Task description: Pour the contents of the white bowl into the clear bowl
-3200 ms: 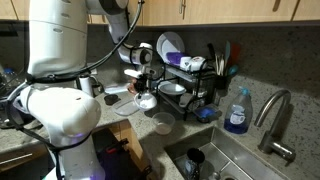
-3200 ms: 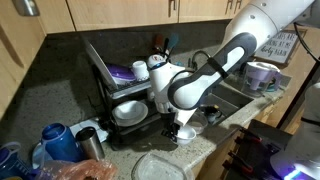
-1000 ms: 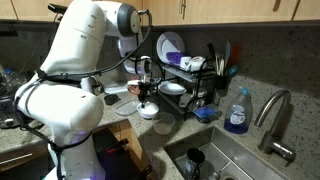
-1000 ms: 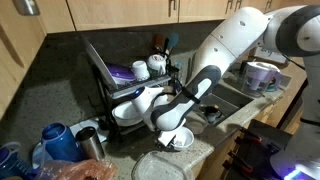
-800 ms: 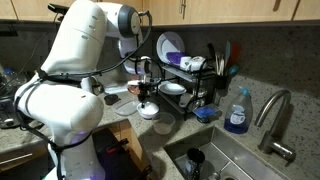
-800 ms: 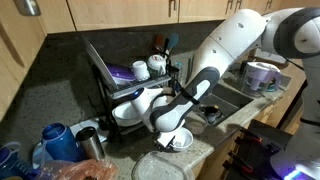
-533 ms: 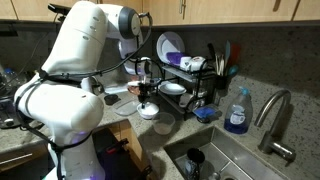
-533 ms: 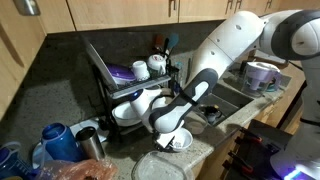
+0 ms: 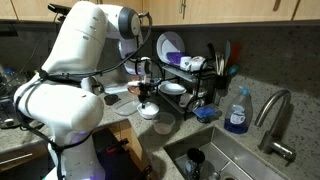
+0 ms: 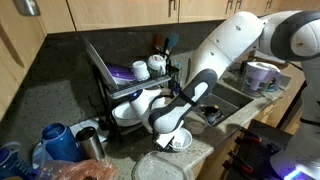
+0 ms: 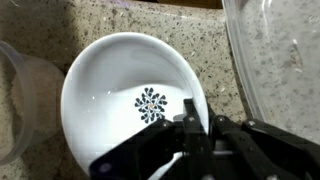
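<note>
The white bowl (image 11: 120, 90) sat level on the speckled stone counter (image 11: 130, 15) just in front of the dish rack (image 9: 190, 85). My pincer (image 11: 200, 122) was nearly shut, its 2 fingers pinching the bowl's rim on the side nearest my wrist.

A few seconds earlier my arm was folded differently and held the bowl a little higher. Since then it had swung over and brought the bowl down lower in front of the rack. Over the last 1 second nothing shifted at all: same grip, same spot. I read that as a settled hold rather than a pour under way. Whether the tipping was done or yet to come, I could not tell.

The white bowl was shallow, round, glossy and opaque, with a small blue flower motif printed at its centre. I could make out nothing loose inside it.

The clear bowl (image 11: 15, 105) stood a little farther out from the rack, close by. It was thin-walled, see-through and pale, and looked milky. I could not tell whether the 2 rims touched. A flat clear tray (image 11: 285, 60) with a smooth rounded edge lay farther from the rack again, and the counter's grain showed through it.
</note>
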Tool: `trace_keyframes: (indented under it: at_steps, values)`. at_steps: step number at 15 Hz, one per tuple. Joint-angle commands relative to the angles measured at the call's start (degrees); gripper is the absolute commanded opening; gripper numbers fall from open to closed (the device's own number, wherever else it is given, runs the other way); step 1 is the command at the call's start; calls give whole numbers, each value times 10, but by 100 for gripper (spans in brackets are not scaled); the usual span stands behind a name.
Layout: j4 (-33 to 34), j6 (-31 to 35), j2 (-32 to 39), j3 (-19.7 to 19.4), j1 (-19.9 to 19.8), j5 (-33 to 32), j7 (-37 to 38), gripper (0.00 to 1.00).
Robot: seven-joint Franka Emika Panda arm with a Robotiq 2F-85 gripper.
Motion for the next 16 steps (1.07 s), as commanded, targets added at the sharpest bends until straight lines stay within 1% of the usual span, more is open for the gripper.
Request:
trace_keyframes:
  at_steps: [1,4,8,9,11,12,13,14,16]
  values:
    - [13,-19,5,-7,9,-10,14,4]
    - [13,-20,5,-7,10,-10,12,5]
    - [15,-21,7,-7,11,-10,11,12]
    - [15,-21,8,-7,11,-11,11,16]
    - [17,-23,10,-7,12,-12,11,19]
    - [17,-23,11,-8,12,-12,11,19]
    - [17,-23,12,-8,12,-12,11,25]
    - [17,-22,12,-8,12,-12,11,34]
    - [13,-17,7,-7,10,-10,10,39]
